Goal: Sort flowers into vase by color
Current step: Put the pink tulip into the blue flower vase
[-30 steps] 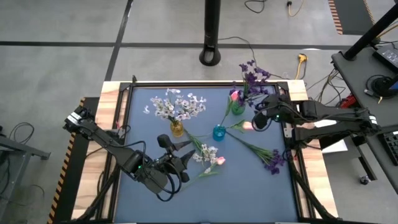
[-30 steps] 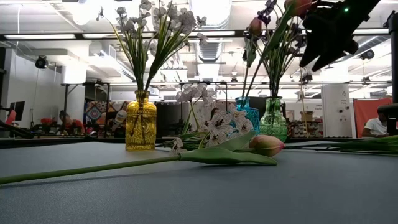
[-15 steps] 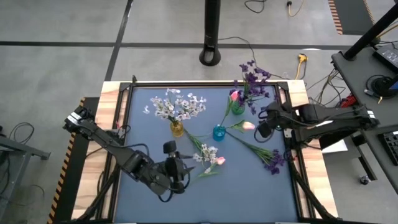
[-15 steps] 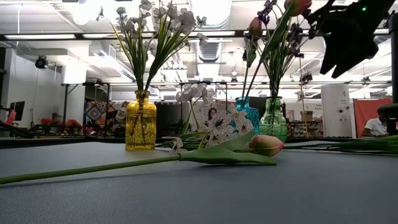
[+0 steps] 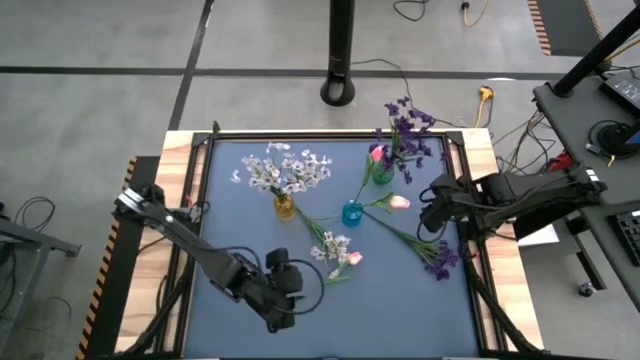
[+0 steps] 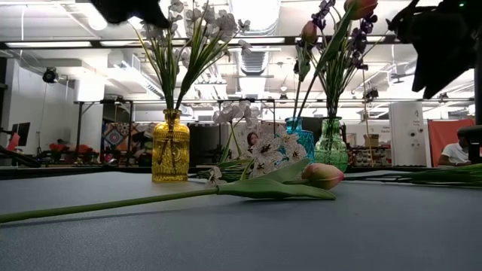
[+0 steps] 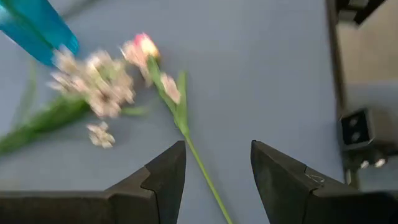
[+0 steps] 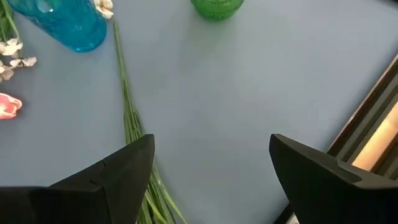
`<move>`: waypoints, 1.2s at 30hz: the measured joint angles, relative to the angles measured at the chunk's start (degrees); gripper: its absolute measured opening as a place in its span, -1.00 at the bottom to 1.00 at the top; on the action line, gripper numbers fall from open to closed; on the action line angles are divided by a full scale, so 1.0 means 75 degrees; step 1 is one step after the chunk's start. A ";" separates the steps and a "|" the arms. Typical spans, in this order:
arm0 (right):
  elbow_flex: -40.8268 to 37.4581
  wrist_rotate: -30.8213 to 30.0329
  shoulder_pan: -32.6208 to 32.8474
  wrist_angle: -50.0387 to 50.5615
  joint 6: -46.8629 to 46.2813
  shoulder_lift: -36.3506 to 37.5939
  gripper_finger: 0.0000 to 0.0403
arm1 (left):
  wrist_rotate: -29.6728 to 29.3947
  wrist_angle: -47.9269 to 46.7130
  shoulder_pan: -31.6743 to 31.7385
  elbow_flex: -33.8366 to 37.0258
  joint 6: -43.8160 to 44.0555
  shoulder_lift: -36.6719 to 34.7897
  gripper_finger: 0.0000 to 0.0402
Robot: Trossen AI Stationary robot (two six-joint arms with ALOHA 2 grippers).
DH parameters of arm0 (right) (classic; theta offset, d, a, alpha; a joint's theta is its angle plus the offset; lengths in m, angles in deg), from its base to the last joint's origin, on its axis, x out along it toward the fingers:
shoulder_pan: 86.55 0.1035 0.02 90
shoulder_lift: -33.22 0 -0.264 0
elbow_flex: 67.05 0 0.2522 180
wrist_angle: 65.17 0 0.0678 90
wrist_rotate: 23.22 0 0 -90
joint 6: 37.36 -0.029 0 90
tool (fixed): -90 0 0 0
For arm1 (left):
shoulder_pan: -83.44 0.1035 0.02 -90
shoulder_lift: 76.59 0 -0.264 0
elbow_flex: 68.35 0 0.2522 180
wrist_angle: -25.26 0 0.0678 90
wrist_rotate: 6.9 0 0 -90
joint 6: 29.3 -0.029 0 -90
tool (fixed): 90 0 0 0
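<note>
A yellow vase (image 5: pixel 285 207) holds white flowers. A green vase (image 5: pixel 382 173) holds purple flowers. A blue vase (image 5: pixel 352 213) with a pink tulip stands between them. A loose white spray (image 5: pixel 332 245) and a pink tulip (image 5: pixel 353 258) lie on the blue table mat, and a purple spray (image 5: pixel 440 256) lies near the right edge. My left gripper (image 7: pixel 217 146) hovers open over the tulip's stem (image 7: pixel 200 165), one finger on each side, not touching. My right gripper (image 8: pixel 211 140) is open above the mat, beside the purple spray's stem (image 8: pixel 127 124).
Another pink tulip (image 5: pixel 398 201) stands in the blue vase, leaning toward the right edge. The mat has a raised dark frame (image 5: pixel 470 290). Bare mat lies at the near right and near left. People and equipment show in the room beyond the table in the low view.
My left gripper has moved toward the table's near edge and down, rolling and tipping its fingers down over the tulip's stem. My right gripper has swung from beside the green vase toward the near edge. No flower has moved.
</note>
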 joint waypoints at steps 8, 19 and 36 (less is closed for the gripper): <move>-0.0128 -0.0009 0.0731 -0.0030 -0.0684 0.0000 0.51 | 0.0203 -0.0093 -0.0046 0.0000 0.0668 0.1209 -0.04; -0.0595 -0.0075 0.1592 -0.0128 -0.1714 -0.0012 0.54 | -0.0073 0.0098 -0.0058 0.0000 0.0842 0.2417 0.06; -0.1040 -0.0087 0.2187 -0.1485 -0.1698 -0.0225 0.48 | -0.0011 0.0202 -0.0093 -0.0016 0.0837 0.2791 -0.90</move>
